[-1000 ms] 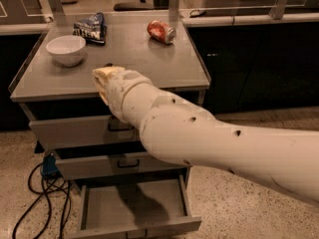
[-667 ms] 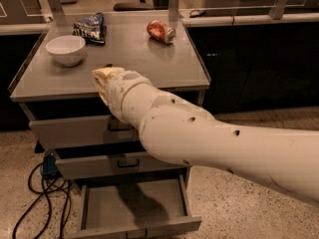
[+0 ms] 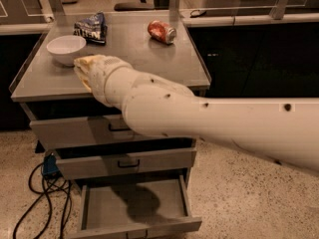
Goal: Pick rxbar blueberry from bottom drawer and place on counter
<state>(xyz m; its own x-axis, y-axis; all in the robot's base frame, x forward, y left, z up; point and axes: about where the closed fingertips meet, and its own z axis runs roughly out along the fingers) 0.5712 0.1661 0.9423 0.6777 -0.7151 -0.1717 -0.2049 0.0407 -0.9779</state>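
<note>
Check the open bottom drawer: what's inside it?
The bottom drawer shows only bare grey floor and a shadow. Its rear is hidden under the middle drawer. The gripper is up over the counter, by the bowl.

Warm, fairly dim indoor light, mostly from overhead. The arm point(image 3: 209, 121) is lit pale cream, close to washed out, and drops a dark blob of shadow into the open bottom drawer point(image 3: 99, 203). Soft sheen on the tabletop point(image 3: 144, 59). The pincer point(image 3: 83, 66) sits over the tabletop's front left, beside the bowl point(image 3: 65, 48). Side cabinets point(image 3: 249, 59) go near black.
</note>
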